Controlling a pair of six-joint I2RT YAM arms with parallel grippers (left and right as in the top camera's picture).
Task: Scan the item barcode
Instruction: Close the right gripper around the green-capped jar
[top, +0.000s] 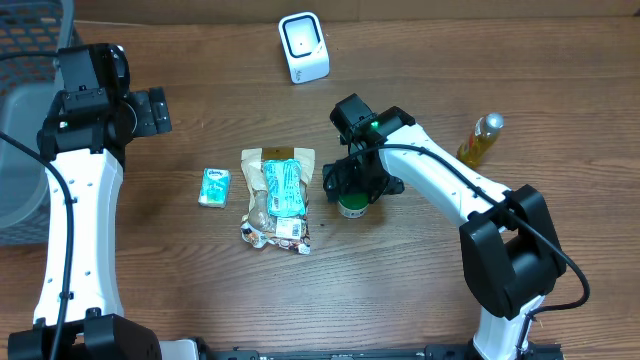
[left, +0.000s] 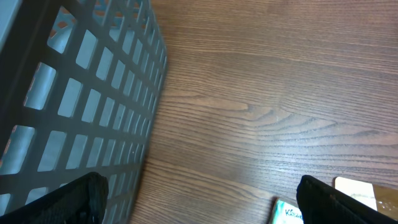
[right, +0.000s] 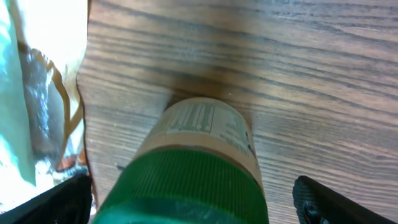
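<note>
A small jar with a green ribbed lid (top: 352, 208) and a printed label stands upright on the wooden table, just right of a snack bag. My right gripper (top: 356, 184) hovers directly over it, open. In the right wrist view the jar (right: 199, 155) sits between the two black fingers (right: 329, 202), with a visible gap on each side. The white barcode scanner (top: 303, 47) stands at the back centre. My left gripper (top: 150, 110) is open far to the left beside a basket, with nothing between its fingers (left: 68, 199).
A clear-and-tan snack bag (top: 277, 197) lies at the table's centre, with a small green tissue pack (top: 214, 187) to its left. A yellow bottle (top: 480, 140) stands at the right. A grey mesh basket (top: 20, 150) fills the left edge.
</note>
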